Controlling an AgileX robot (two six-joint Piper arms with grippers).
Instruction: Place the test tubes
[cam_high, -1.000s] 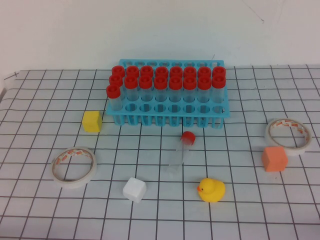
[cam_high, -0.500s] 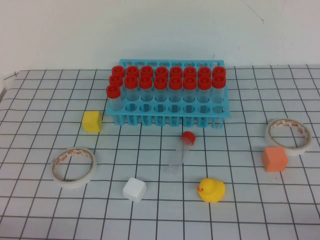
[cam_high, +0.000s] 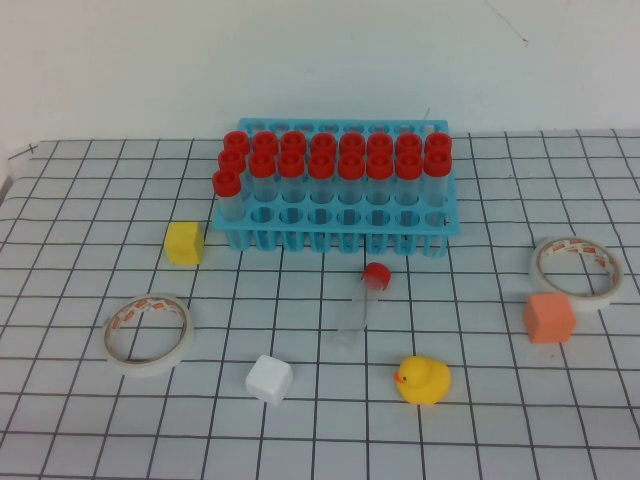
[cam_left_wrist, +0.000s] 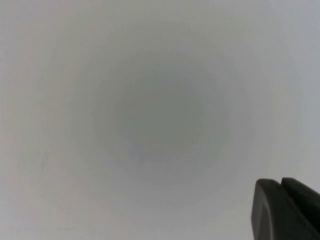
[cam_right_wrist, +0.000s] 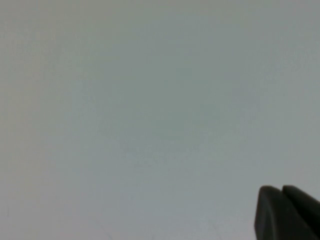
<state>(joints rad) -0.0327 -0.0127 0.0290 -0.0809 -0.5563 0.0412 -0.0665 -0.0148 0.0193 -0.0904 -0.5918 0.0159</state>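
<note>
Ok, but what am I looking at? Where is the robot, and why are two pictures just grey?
The robot has two arms, and each ends in a gripper with jaws for pinching things. The big picture comes from a camera high on the robot, looking down at a checked table. Neither arm shows there.

The grey pictures come from small cameras on the wrists. Each sees only a blank pale surface and the dark tip of its own gripper in a corner: the left gripper and the right gripper. Both have their jaws shut and hold nothing.

On the table, a blue rack holds many red-capped tubes. One loose tube lies flat in front of it. Around them are a yellow duck, a left tape roll, a right tape roll, a yellow block, a white block and an orange block.
</note>
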